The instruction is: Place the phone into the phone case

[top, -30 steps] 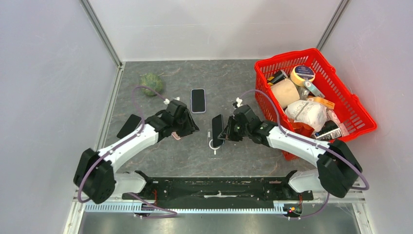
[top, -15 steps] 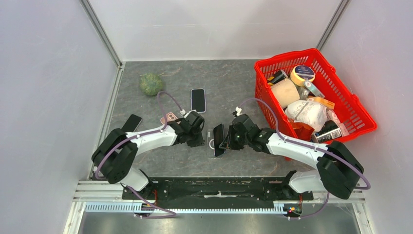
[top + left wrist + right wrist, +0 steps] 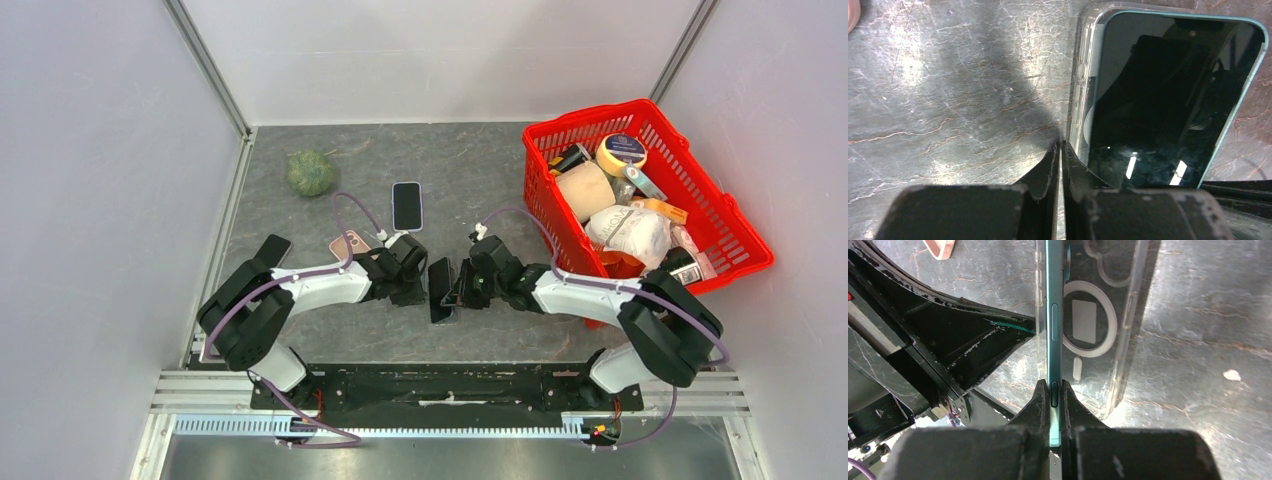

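Right wrist: right end effector (image 3: 1053,390) pinched the phone (image 3: 1053,315) edge-on, tilted up from the phone case (image 3: 1108,340) on the desk (image 3: 1198,365). Left end effector (image 3: 1059,150) closed beside its wall. We feared the thin pinch slipping and the unpinned case skidding.

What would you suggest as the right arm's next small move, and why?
Probably tip the phone down flat into the case. The right gripper pinches it on edge, along one long wall of the case, which lies open-side up. The left gripper, shut, sits at that wall, apparently steadying it.
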Robot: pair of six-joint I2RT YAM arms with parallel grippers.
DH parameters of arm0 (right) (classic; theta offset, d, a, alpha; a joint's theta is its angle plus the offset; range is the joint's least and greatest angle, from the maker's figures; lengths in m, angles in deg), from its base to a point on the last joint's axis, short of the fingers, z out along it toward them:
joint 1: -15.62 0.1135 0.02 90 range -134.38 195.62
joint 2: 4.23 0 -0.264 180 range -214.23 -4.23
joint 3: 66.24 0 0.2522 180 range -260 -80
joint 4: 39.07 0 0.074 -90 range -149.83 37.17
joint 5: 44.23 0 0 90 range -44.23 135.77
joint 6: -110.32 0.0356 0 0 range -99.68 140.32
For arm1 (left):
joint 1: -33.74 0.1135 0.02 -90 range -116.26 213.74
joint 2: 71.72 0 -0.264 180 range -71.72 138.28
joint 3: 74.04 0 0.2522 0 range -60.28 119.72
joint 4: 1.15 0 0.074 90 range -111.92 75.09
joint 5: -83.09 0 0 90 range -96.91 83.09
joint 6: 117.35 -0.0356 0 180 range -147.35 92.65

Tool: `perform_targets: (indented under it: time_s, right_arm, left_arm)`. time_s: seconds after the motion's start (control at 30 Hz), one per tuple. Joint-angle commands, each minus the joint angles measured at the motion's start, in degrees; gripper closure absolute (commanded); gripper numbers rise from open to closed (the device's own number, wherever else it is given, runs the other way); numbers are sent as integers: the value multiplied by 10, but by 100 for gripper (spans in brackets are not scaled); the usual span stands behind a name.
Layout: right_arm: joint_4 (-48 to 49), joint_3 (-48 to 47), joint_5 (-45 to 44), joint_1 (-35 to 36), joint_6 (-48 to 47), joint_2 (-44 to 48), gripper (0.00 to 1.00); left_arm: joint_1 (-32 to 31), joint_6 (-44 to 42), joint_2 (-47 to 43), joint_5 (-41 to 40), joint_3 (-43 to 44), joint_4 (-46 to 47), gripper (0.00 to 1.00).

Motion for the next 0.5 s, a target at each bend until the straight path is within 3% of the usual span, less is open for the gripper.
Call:
perform_targets:
  time_s: [0.0,0.23,0.37,0.47]
  right_arm:
    - [45,-5,36,2,8,-31,100]
    - [70,-5,73,2,6,-87,100]
    - [12,-8,31,1,-13,-72,100]
    - [-69,-38,-14,1,-43,-61,80]
  left_arm:
    - [-7,17,17,-15,6,14,92]
    - [-8,17,21,-17,18,11,92]
    - [-8,16,21,-16,21,9,92]
    - [-8,14,22,-17,26,5,92]
